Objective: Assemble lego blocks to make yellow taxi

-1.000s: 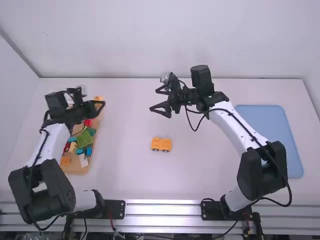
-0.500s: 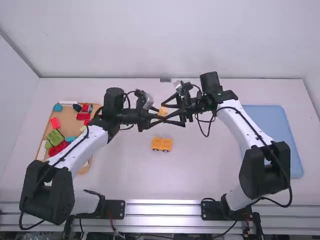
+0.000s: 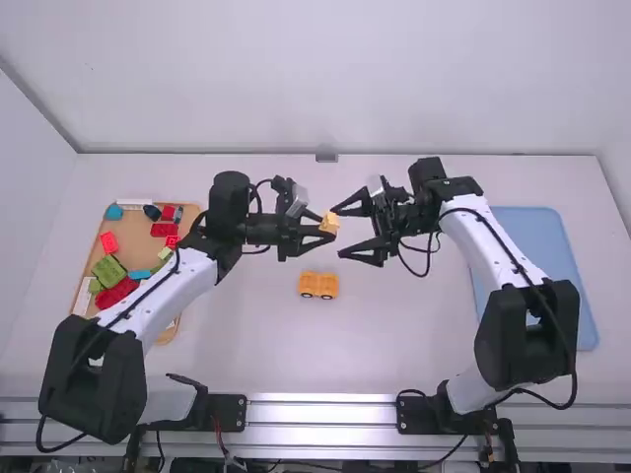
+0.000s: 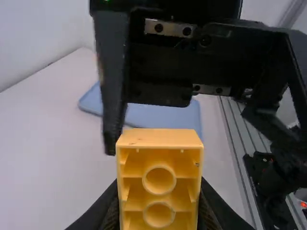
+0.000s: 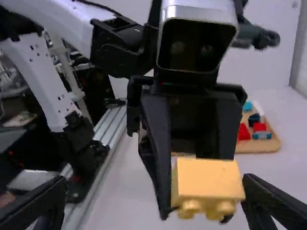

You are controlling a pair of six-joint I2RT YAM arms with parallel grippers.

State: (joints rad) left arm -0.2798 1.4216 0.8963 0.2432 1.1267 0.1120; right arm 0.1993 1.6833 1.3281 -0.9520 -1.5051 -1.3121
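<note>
One yellow Lego block [image 3: 328, 224] sits pinched between the fingertips of the left gripper [image 3: 327, 228], above the table [image 3: 237, 355]. Left wrist view: hollow underside with two round tubes. Right wrist view: studs on the opposite face.

Right gripper [image 3: 337, 233]: fingers wide apart, nothing clamped; one tip is near the block, can't tell if touching. The two grippers face each other at close range.

Yellow car piece [image 3: 318, 286] with dark wheels stands upright on the table, nearer the bases than the block, apart from both grippers.

Left side: wooden tray [image 3: 131, 235] of loose blocks, including a green block [image 3: 108, 271], a dark red block [image 3: 118, 293], a teal block [image 3: 114, 212] and a long white block [image 3: 135, 203]. Left arm [image 3: 170, 296] crosses over the tray, hiding part of it.

Right side: blue tray [image 3: 532, 236], its near-left part behind the right arm [image 3: 493, 241].
</note>
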